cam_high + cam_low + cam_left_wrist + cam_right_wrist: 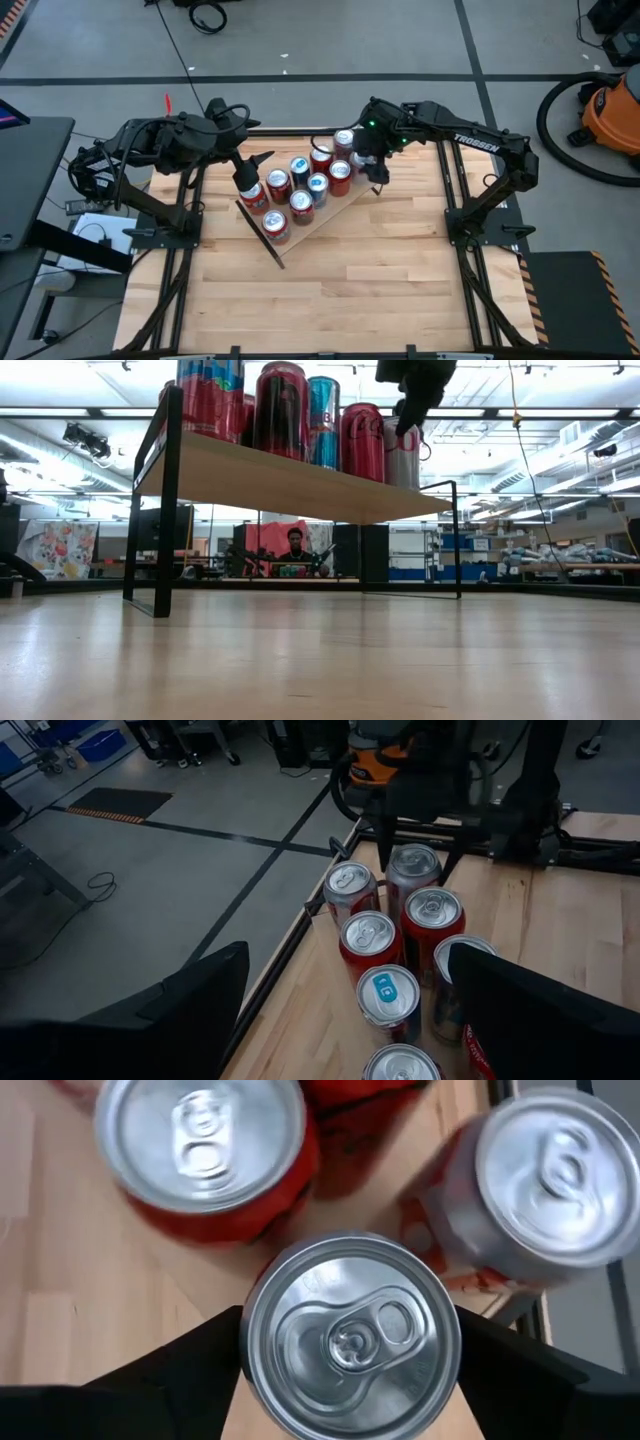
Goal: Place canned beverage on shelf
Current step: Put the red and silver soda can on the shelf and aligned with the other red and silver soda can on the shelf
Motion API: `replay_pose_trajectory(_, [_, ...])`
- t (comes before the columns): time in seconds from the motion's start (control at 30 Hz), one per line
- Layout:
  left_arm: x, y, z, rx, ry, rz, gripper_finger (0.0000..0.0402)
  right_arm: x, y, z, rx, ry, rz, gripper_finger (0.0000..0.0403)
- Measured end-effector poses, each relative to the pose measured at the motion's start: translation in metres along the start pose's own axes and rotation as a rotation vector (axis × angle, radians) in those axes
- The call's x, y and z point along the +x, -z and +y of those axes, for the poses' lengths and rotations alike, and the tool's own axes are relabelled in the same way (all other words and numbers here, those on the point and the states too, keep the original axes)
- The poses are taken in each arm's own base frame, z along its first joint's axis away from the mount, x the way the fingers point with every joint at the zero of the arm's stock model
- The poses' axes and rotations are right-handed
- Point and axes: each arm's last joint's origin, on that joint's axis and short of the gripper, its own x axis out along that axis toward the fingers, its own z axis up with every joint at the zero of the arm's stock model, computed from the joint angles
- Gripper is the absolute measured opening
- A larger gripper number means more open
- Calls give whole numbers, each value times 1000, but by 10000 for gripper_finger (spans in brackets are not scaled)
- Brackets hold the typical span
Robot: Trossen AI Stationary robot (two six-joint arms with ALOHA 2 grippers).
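Observation:
The shelf, a light-wood board on black wire legs, stands slantwise on the table and carries several upright cans. At its far right end stands a silver can, and my right gripper comes down on it with a finger on either side. My left gripper hangs open above the shelf's left part, over a red can and clear of the can tops. My right gripper pinches the silver can between its two fingers on opposite sides of the upper wall, just under the rim. The fingers come steeply from above. The can is upright with its bottom on the shelf board.
Red and blue cans crowd the board close beside the held one, a white-and-red can nearest. Black frame rails run along the table's sides. Bare tabletop lies toward the near edge. A person sits beyond the table.

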Motion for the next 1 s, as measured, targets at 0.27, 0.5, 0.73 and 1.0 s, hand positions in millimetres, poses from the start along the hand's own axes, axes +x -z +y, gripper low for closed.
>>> replay_pose_trajectory(0.27, [0, 0, 0, 0, 0, 0, 354, 0, 1, 0, -130, -4, 5, 336])
replay_pose_trajectory(0.5, [0, 0, 0, 0, 0, 0, 354, 0, 2, 0, -107, -3, 22, 344])
replay_pose_trajectory(0.73, [0, 0, 0, 0, 0, 0, 354, 2, 6, -2, -39, -36, 57, 369])
replay_pose_trajectory(1.0, [0, 0, 0, 1, 0, 0, 354, -2, 10, -7, 1, -44, 52, 397])
